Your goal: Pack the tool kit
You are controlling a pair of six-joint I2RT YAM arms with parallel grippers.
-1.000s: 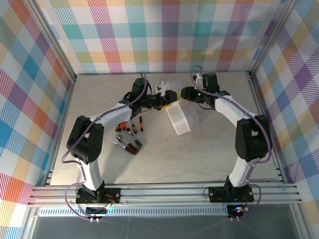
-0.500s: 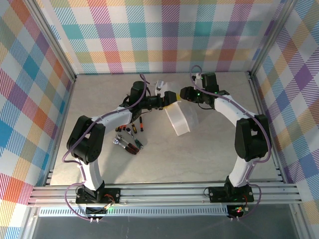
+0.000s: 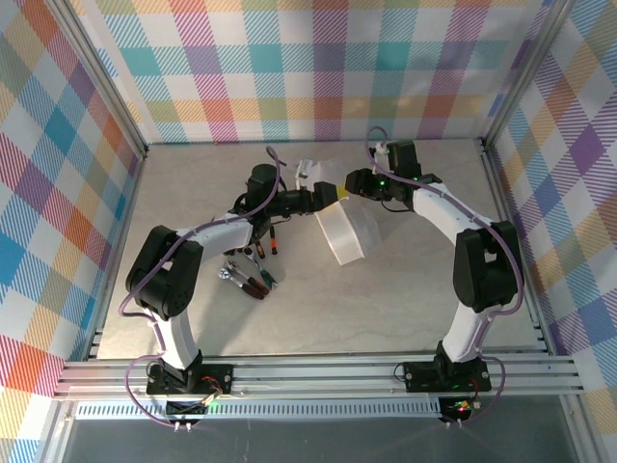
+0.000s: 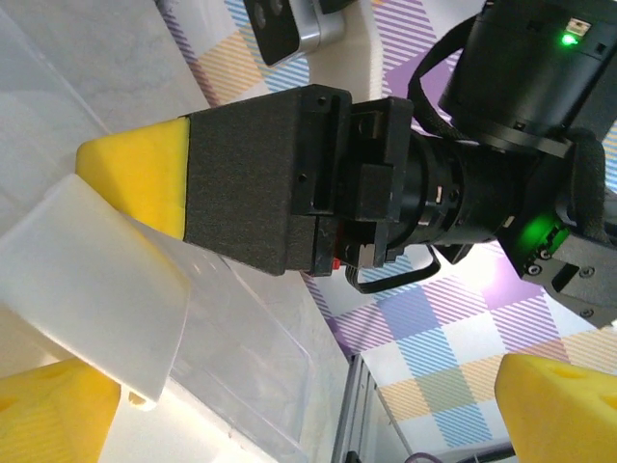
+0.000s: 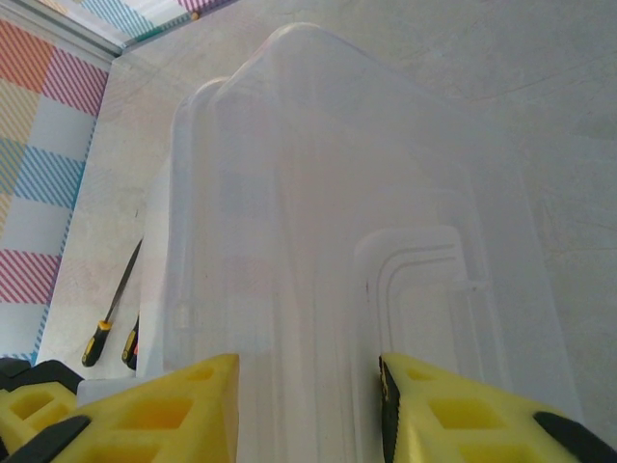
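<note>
The case (image 3: 345, 231) is held tilted over the middle of the table (image 3: 415, 289). Its long axis runs from the grippers toward the near edge. The right gripper (image 5: 308, 415), half closed, pinches its far rim. The left gripper (image 4: 304, 410) is wide open and empty, just beside. There is one case. The pliers (image 3: 258, 281), one ratchet (image 3: 229, 274) and several screwdrivers (image 3: 273, 241) lie nearer the left arm.

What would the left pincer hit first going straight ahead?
Probably the translucent whitish plastic case: its edge sits just ahead of the open left pincer. The right pincer holding it comes next; depth is unclear.
</note>
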